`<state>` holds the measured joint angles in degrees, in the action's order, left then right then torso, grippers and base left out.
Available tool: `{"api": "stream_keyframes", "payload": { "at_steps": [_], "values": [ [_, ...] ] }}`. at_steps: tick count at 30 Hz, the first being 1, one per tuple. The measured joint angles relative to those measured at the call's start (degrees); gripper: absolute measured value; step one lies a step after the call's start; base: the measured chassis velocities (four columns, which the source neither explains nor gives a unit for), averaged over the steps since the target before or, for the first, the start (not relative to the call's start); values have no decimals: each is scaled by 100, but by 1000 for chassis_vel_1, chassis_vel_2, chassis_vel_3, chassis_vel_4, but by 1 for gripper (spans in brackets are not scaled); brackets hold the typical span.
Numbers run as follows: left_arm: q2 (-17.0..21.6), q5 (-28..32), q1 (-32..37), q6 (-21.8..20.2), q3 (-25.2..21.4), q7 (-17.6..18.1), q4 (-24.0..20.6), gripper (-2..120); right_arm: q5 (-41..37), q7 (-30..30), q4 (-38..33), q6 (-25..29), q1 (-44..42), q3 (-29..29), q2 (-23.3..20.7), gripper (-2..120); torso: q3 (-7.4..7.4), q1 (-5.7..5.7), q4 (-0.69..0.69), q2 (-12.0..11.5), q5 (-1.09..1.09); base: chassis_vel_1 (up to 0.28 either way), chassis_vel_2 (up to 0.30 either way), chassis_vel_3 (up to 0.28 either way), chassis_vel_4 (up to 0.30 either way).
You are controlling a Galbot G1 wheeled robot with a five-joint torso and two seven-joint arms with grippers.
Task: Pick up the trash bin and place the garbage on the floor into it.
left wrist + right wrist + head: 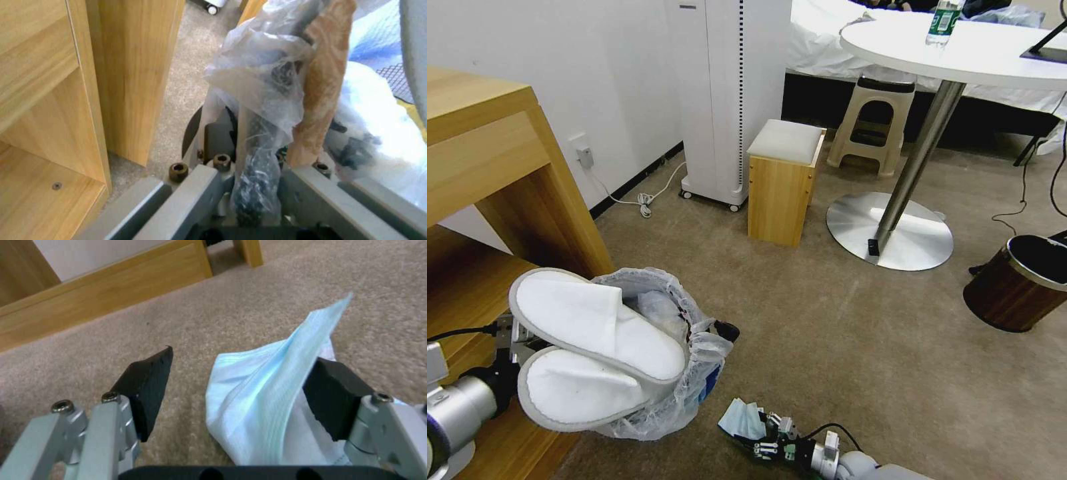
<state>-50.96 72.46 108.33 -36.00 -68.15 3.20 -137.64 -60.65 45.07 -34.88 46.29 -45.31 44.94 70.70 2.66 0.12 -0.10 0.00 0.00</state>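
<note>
The right gripper (240, 390) stands spread over the beige carpet (249, 306), the limp, featherlight pale-blue mask (262, 383) between its jaws, touching one pad; pinch its bunched middle; the left gripper (260, 180) clamps the bag-lined black bin's (694, 373) rim.

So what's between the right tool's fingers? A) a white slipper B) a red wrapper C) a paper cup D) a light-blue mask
D: the light-blue mask lies on the carpet between the open fingers of the right tool.
</note>
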Motion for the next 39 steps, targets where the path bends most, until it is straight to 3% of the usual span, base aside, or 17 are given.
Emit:
{"api": "stream_keyframes", "payload": {
  "at_steps": [19,31,39],
  "values": [
    [-5,32,-10,14,9,24,-38,0,110,-164,-137,0,-32,-21,-162,0,0,0,0,0,0,0,0,0,0],
    [-35,-60,-2,16,100,5,41,0,114,-213,-321,1,-87,-108,-380,0,0,0,0,0,1,0,0,0,0],
    [-69,-225,-47,16,336,-21,182,0,65,-442,-1098,8,-105,-275,-1106,0,0,0,-1,0,0,0,0,0,0]
  ]
}}
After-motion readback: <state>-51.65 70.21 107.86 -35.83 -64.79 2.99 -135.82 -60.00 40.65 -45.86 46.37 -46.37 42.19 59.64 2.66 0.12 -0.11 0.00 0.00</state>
